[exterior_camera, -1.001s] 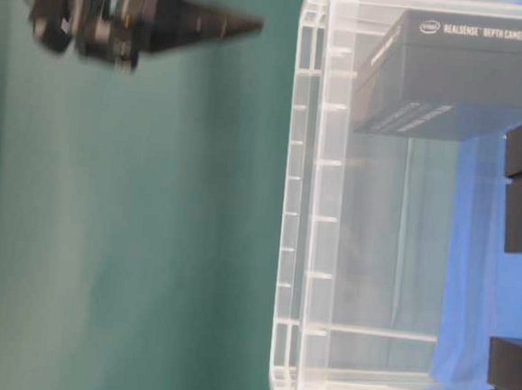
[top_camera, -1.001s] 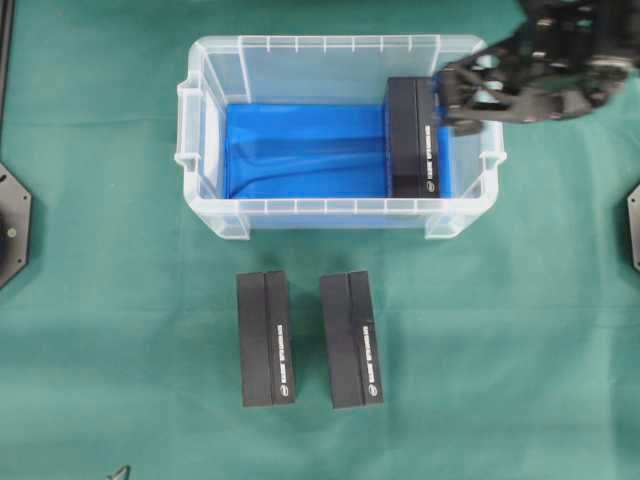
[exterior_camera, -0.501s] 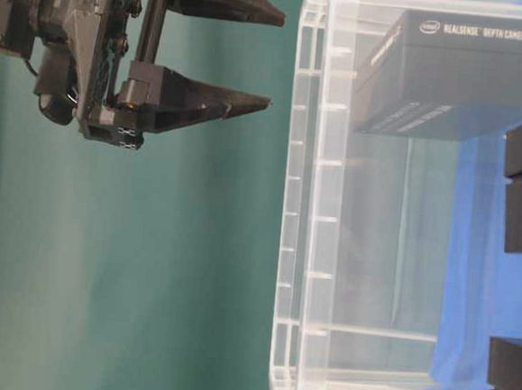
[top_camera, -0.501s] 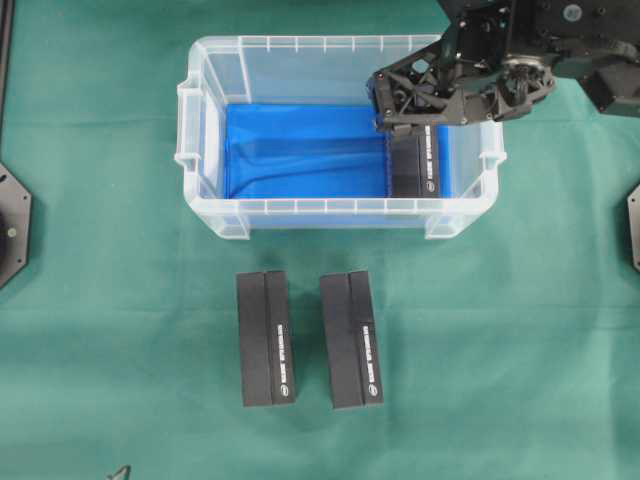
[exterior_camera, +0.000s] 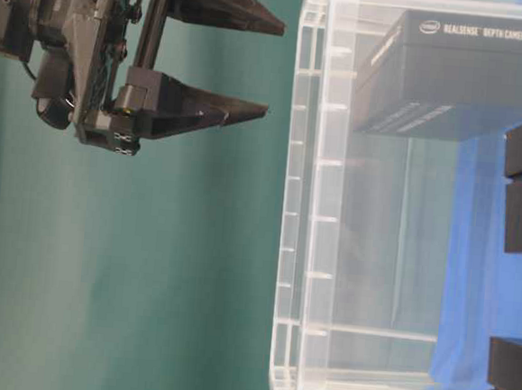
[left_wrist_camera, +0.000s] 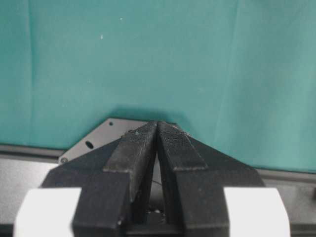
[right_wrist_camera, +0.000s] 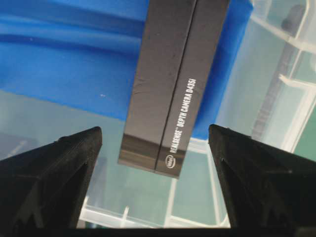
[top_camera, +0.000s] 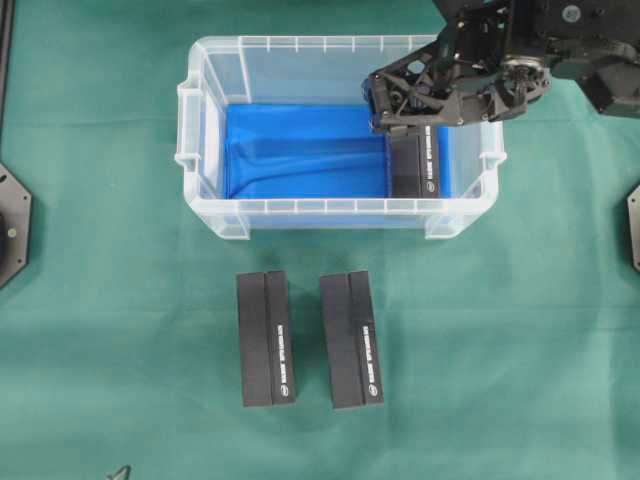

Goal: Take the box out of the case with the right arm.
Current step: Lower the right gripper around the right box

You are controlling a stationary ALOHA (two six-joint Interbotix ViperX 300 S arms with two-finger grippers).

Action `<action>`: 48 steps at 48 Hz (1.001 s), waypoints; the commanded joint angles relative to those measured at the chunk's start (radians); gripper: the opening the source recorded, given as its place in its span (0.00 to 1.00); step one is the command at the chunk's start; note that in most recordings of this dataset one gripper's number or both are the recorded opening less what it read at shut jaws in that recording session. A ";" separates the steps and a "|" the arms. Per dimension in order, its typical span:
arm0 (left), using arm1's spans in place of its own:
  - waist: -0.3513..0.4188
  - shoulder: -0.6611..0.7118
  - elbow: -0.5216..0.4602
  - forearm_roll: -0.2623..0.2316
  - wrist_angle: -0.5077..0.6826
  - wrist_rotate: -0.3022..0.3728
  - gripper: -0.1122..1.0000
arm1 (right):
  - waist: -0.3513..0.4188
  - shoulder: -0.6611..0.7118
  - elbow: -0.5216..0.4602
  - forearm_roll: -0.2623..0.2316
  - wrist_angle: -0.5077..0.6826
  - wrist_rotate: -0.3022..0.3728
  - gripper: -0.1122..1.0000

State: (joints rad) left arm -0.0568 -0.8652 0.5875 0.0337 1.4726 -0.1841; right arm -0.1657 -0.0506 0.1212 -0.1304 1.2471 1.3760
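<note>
Overhead, box point(top_camera: 414, 167): far half hidden under the right claw point(top_camera: 378, 102).
Right claw: spread wide, above the case point(top_camera: 205, 120), holding nothing.
Left claw point(left_wrist_camera: 157, 129): pressed closed.

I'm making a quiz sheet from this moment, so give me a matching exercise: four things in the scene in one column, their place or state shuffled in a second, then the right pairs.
Things:
1. right gripper
2. left gripper
3. box with white lettering
4. two black boxes

Place or state:
A. side by side on the green cloth
B. shut, over bare cloth
C. lying on the blue lining inside the case
D. open, above the case

Pairs: 1-D, 2-B, 3-C, 4-A
</note>
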 commanded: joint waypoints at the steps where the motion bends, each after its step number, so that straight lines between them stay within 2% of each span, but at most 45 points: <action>1: 0.003 0.006 -0.008 0.003 -0.005 0.000 0.12 | 0.003 -0.011 -0.023 0.002 -0.012 -0.002 0.88; 48: 0.003 0.006 -0.006 0.003 -0.005 0.002 0.12 | 0.005 0.018 -0.029 0.003 -0.023 -0.006 0.89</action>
State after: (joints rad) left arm -0.0568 -0.8667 0.5890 0.0337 1.4742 -0.1841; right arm -0.1641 -0.0215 0.1166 -0.1289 1.2287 1.3714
